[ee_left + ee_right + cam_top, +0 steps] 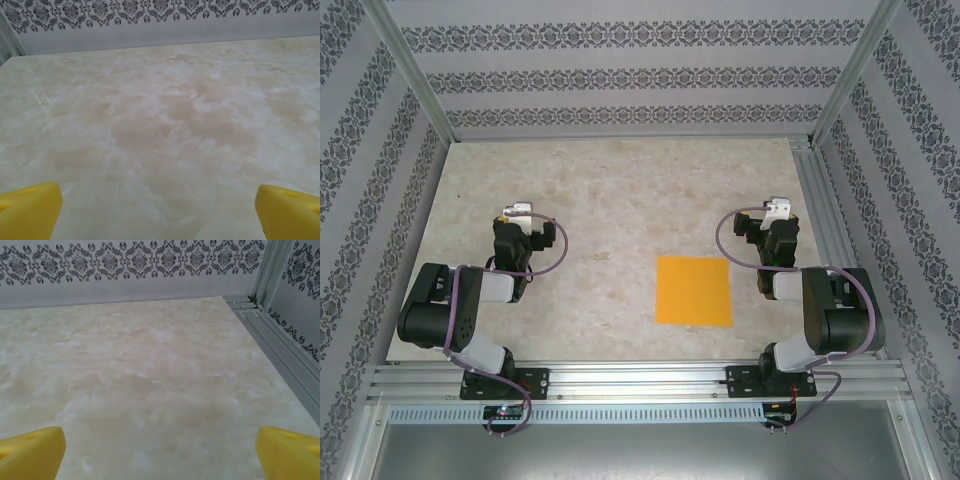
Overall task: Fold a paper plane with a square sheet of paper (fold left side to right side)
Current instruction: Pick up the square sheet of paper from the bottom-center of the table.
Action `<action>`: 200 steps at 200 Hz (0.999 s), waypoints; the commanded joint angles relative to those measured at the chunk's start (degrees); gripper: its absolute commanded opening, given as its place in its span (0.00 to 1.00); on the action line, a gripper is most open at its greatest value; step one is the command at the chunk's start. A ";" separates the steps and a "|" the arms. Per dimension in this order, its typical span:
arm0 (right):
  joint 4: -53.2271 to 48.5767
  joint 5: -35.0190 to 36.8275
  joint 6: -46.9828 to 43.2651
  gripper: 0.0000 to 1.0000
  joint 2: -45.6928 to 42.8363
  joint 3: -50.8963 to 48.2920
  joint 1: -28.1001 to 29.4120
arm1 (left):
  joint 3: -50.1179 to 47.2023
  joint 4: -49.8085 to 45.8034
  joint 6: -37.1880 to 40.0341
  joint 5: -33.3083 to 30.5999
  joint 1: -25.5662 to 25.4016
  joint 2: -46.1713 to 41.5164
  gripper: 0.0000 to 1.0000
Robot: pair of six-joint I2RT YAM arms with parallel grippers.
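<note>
**Sheet flat, both claws wide**

The left claw [517, 213] sits at 9 o'clock on the surface [620, 180]; its wrist view shows yellow fingers [30, 210] spread wide. The square sheet of paper [693, 290] lies flat at 5 o'clock of centre. The right claw [777, 211], at 2 o'clock from the sheet, has its fingers [290, 452] equally wide.

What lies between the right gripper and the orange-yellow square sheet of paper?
Between right gripper and paper: bare beige marbled tabletop, crossed by the arm's purple cable loop, per the top external view.
</note>
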 commanded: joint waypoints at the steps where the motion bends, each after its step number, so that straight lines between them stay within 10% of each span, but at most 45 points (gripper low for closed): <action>1: 2.09 -1.05 0.46 0.98 -0.43 0.39 -0.30 | 0.81 -0.27 1.49 1.05 0.60 0.20 1.00; 109: 1.28 -0.48 0.97 0.98 -1.06 0.80 -0.52 | 0.70 -0.20 1.40 1.17 0.78 -0.39 1.00; 163: -34.06 4.75 4.36 0.98 -24.35 10.04 0.48 | 5.39 -31.69 -7.88 -0.13 -0.87 -33.58 1.00; 200: -55.60 5.20 13.13 0.98 -34.94 15.15 3.12 | 11.92 -51.04 -25.35 9.01 -1.49 -36.63 1.00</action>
